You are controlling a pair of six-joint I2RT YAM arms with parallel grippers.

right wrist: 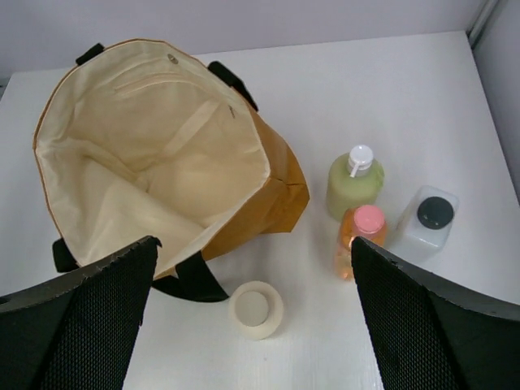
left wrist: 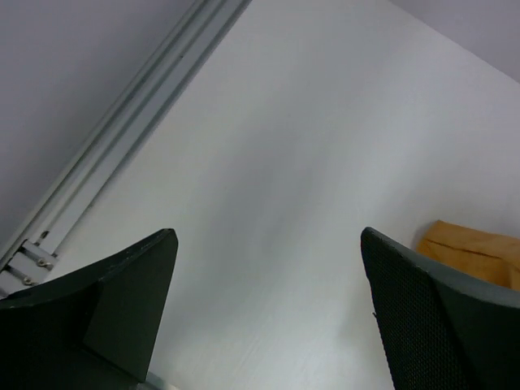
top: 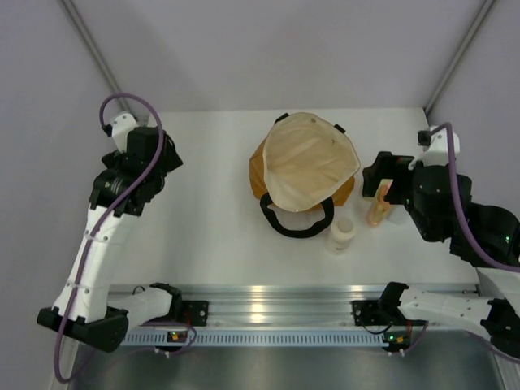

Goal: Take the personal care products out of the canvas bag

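The canvas bag (top: 305,166) lies at the table's middle, mouth open; its cream lining (right wrist: 154,154) shows nothing inside. All four products stand on the table right of and in front of it: the pale yellow-green bottle (right wrist: 354,185), the orange bottle with pink cap (right wrist: 360,240), the white bottle with dark cap (right wrist: 426,219) and the cream jar (right wrist: 256,309). The jar (top: 340,234) and orange bottle (top: 379,207) also show from above. My right gripper (right wrist: 253,252) is open and empty above the jar. My left gripper (left wrist: 268,244) is open and empty, far left of the bag.
The bag's black loop handle (top: 296,223) lies on the table in front of it, beside the jar. A corner of the bag (left wrist: 475,252) shows in the left wrist view. An aluminium rail (top: 276,305) runs along the near edge.
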